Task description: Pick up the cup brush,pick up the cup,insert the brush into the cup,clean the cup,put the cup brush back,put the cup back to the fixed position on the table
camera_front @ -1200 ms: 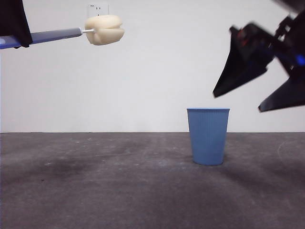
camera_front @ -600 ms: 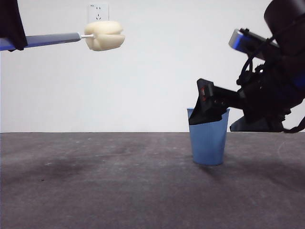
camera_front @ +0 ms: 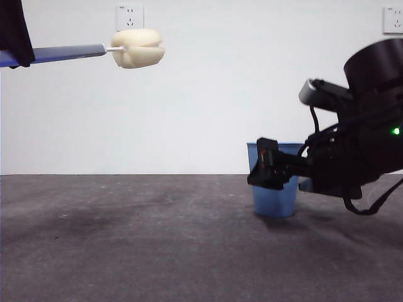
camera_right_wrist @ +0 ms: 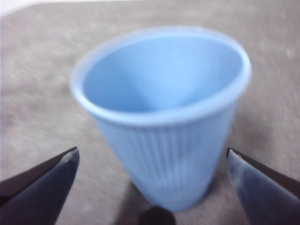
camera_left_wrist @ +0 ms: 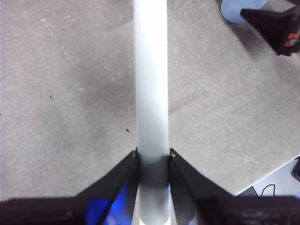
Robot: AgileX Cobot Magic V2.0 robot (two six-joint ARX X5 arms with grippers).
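The cup brush is held level, high at the left of the front view, with its cream sponge head pointing right. My left gripper is shut on its grey handle, as the left wrist view shows. The light blue cup stands upright on the dark grey table. My right gripper is down at cup height. In the right wrist view it is open, with one jaw on each side of the cup and neither touching it.
A white wall with two sockets stands behind the table. The left wrist view shows the cup, the right arm's jaw, and the table's edge with a cable past it.
The right arm has come down from high on the right to cup height, and its open jaws now flank the cup. The brush and left gripper have hardly moved.
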